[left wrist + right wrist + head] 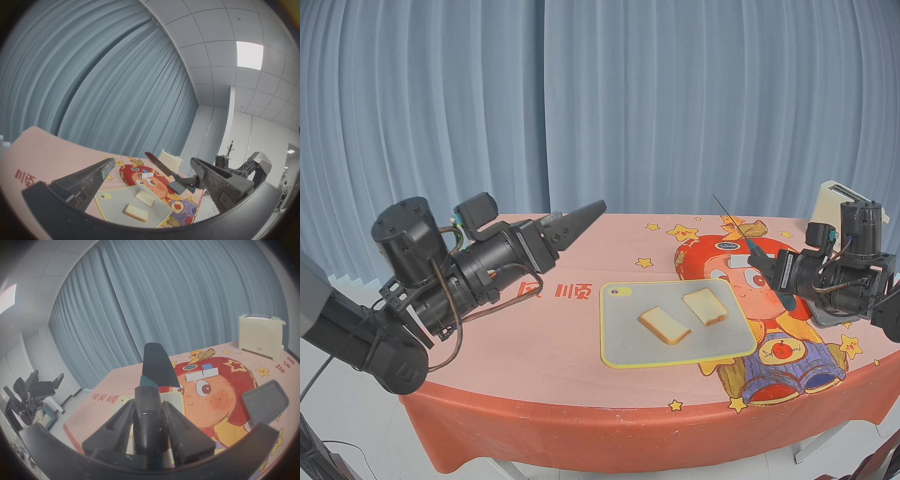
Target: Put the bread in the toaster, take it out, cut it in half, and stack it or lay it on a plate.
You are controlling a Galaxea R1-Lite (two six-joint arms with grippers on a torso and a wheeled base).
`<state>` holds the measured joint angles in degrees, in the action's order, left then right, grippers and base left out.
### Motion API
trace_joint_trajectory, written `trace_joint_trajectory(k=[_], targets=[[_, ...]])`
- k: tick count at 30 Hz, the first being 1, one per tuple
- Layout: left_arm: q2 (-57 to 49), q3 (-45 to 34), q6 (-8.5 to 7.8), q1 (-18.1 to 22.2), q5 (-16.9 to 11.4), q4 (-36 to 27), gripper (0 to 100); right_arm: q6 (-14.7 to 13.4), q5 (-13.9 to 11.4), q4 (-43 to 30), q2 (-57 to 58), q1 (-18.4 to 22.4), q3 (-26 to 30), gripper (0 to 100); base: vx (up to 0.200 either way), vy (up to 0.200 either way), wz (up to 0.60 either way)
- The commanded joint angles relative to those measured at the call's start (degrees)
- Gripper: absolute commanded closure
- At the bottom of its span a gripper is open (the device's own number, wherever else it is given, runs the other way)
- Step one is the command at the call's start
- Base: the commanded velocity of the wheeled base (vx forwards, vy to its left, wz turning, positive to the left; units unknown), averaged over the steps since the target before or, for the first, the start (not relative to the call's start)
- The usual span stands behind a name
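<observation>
The bread lies cut on the cutting board [612, 340] as a left half [664, 325] and a right half [705, 306], set apart, so plating is judged the step in hand. The knife [759, 253] is clamped in the right gripper [765, 259], raised at the right. The left gripper [581, 220] is held spread and bare at the left. Each half is best pinched lightly by its crusts and carried to the dark plate [265, 401] near the toaster [831, 200], with the blade kept well clear. Red characters [556, 290] and small labels are printed on the tablecloth [550, 350]; they are left unread.
</observation>
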<state>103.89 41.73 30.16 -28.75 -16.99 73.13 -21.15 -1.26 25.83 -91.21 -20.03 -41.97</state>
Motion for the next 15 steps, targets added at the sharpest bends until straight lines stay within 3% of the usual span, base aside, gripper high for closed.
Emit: trace_joint_trajectory(k=[1,6,12,15], targets=[[-7.5,-0.2,-0.36,3.3,-0.3,-0.4,0,-2.7,-6.7,-0.1,-0.5,6.3,-0.1,100,0.0,0.0,0.0],[-8.5,-0.2,-0.36,4.1,-0.3,-0.4,0,-3.1,-10.5,-0.3,-1.5,9.7,-0.2,100,0.0,0.0,0.0],[-7.6,-2.1,-0.45,3.6,-0.2,0.1,0,-3.1,-10.6,-0.2,-2.0,10.3,-0.2,100,0.0,0.0,0.0],[-6.6,-2.7,-1.86,3.6,-0.2,0.2,0,-3.0,-10.8,-0.1,-2.9,10.9,-0.5,100,0.0,0.0,0.0]])
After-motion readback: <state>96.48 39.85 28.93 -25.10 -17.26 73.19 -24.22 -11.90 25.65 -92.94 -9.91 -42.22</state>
